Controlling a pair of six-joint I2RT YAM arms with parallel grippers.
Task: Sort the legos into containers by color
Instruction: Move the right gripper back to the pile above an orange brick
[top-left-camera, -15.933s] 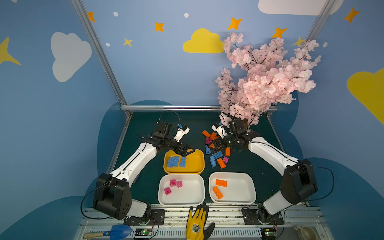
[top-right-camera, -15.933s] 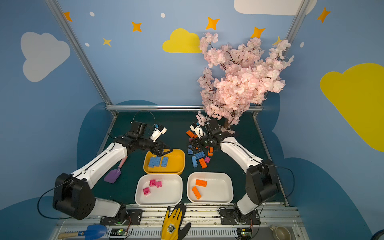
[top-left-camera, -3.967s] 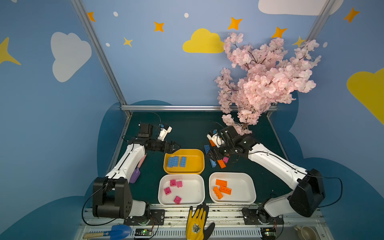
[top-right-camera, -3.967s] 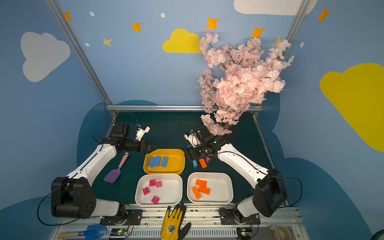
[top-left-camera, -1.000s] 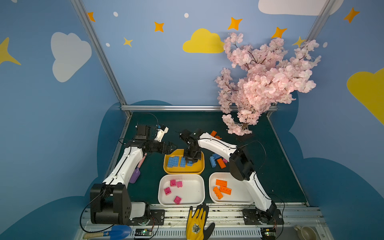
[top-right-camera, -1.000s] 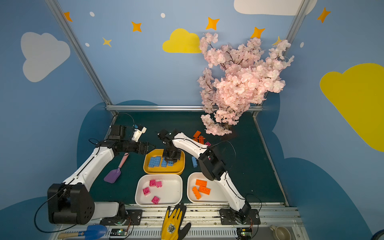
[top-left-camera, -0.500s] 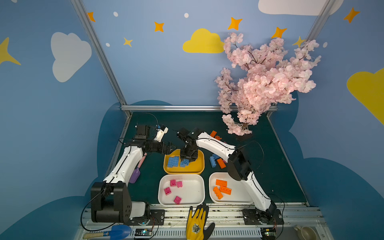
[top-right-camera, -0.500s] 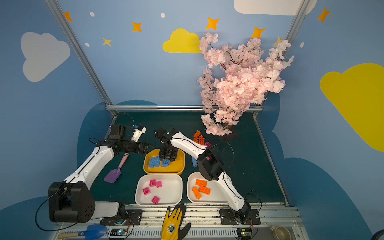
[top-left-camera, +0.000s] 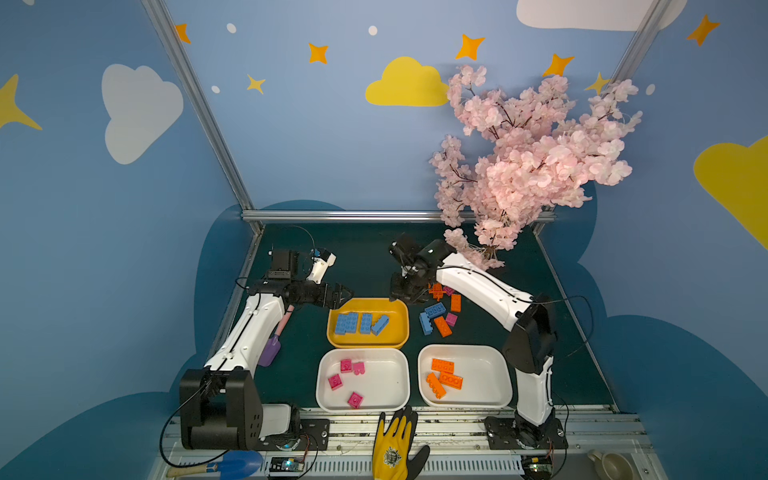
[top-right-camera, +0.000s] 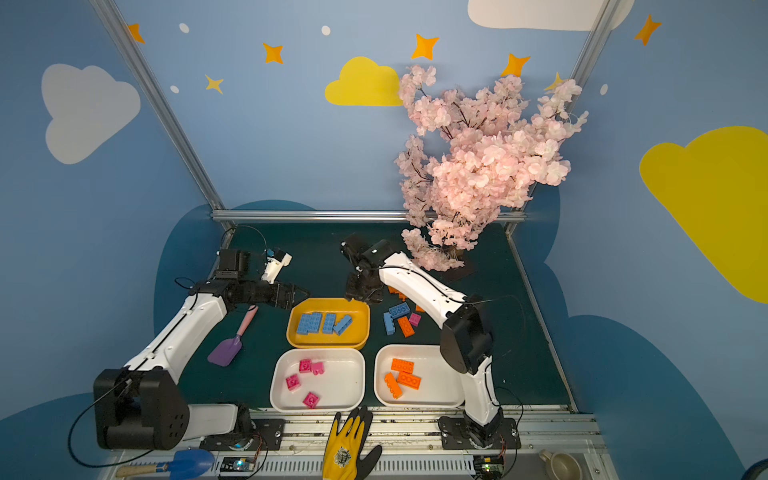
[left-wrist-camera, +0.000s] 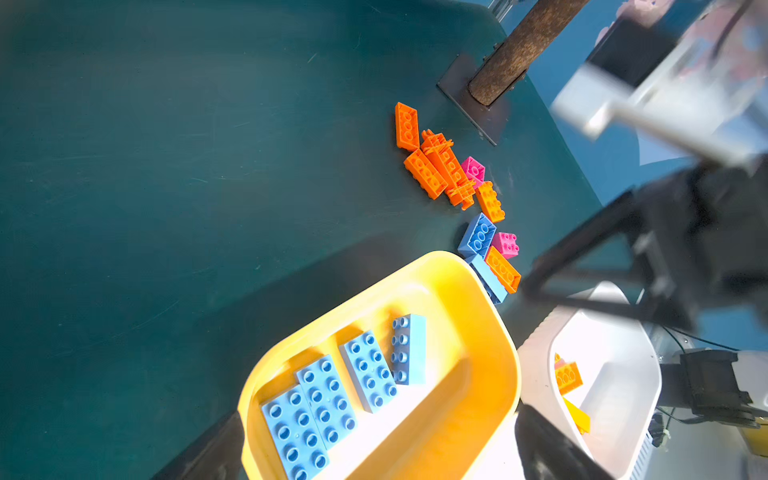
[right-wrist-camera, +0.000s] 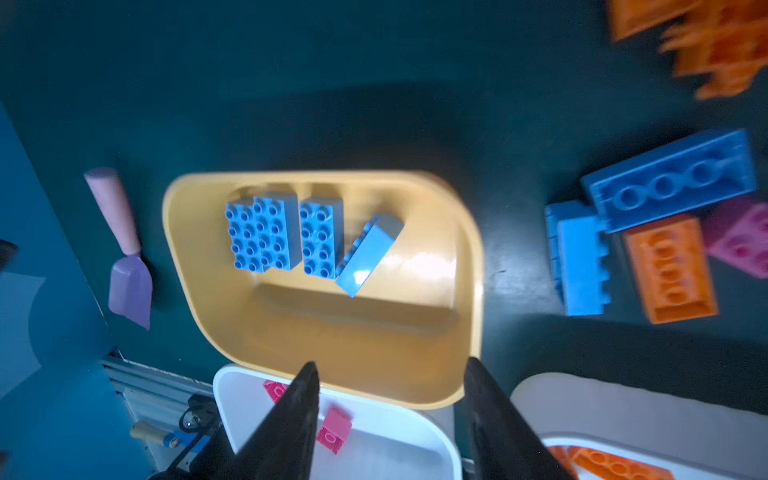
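4 light-blue legos (top-left-camera: 347, 323) are seen in the yellow tray (top-left-camera: 397, 334): 3 are laid studs up side by side and the 4th is tipped onto its side. 4 pink legos (top-left-camera: 345, 365) are held in the white tray (top-left-camera: 386, 384) nearer the arm bases, and 3 orange legos (top-left-camera: 442, 365) in the other white tray (top-left-camera: 482, 380) beside it. A loose pile (top-left-camera: 435, 309) of blue, orange and pink bricks is found on the green surface (top-left-camera: 365, 257), just right of the yellow tray. The right gripper (right-wrist-camera: 390, 363) is positioned at the yellow tray's far right corner, jaws apart and empty. The left gripper (top-left-camera: 344, 292) is held near the tray's far left corner, jaws spread wide, nothing between them.
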